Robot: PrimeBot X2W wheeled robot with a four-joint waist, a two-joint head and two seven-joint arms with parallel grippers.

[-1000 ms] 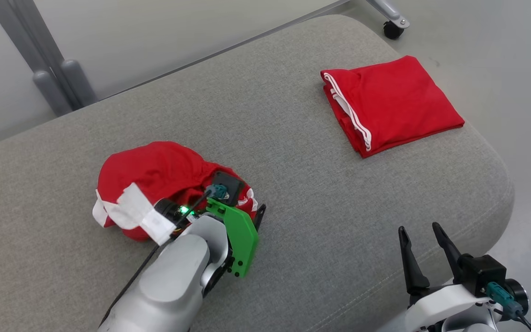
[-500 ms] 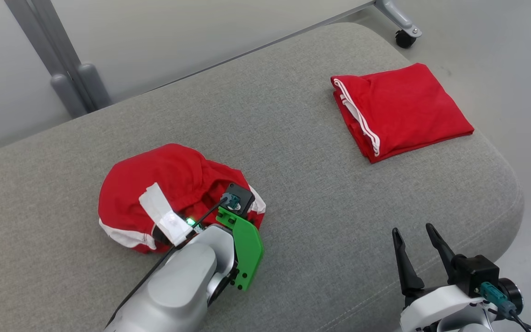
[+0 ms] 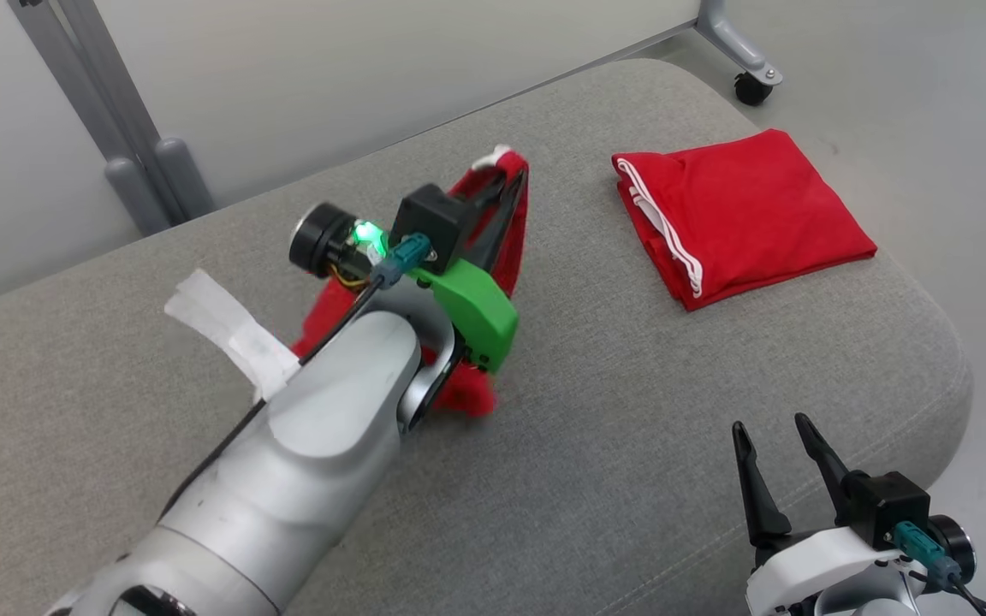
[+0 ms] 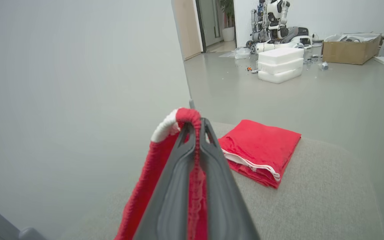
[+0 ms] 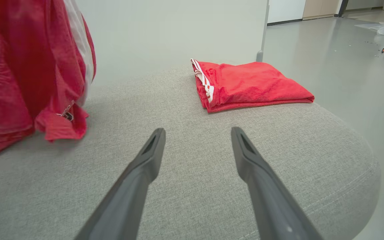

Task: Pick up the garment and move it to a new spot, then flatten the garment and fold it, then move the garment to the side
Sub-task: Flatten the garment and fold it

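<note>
Two red garments are showing. The left gripper (image 3: pixel 510 192) is pinching one garment (image 5: pixel 38 66) between its jaws at a white-trimmed edge, so it is hanging over the grey cushion (image 3: pixel 613 411) with its lower end touching. The folded garment (image 3: pixel 741 210) is resting near the cushion's far right corner. The right gripper (image 3: pixel 771 423) is hovering with its jaws spread, gripping nothing.

The left hand (image 4: pixel 195 126) pinches the red garment (image 4: pixel 143 186), which hangs down. A folded red cloth (image 4: pixel 262 150) lies on the grey bench (image 4: pixel 328 200).

Bright, even light (soft shadows)
</note>
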